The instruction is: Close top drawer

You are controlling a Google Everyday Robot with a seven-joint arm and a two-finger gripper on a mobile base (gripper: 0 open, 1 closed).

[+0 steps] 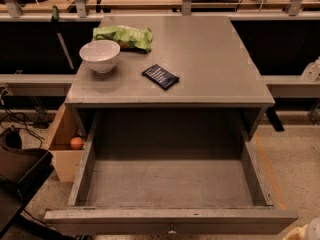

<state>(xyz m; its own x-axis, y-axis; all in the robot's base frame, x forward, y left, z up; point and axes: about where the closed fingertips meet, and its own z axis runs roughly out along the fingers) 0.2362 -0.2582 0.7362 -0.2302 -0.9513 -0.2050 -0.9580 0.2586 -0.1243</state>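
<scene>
The top drawer, a wide deep grey box with one small round knob, stands fully out under the front edge of the flat grey tabletop, with its long front panel parallel to that edge. The pale gripper is just past the panel's right end, and I cannot tell whether it is wide or narrow.

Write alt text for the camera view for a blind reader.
The top drawer of a grey cabinet stands pulled far out. The gripper is a pale shape in the bottom right corner, off the drawer front's right end. A white bowl, green bag and dark packet sit on the cabinet top.
</scene>
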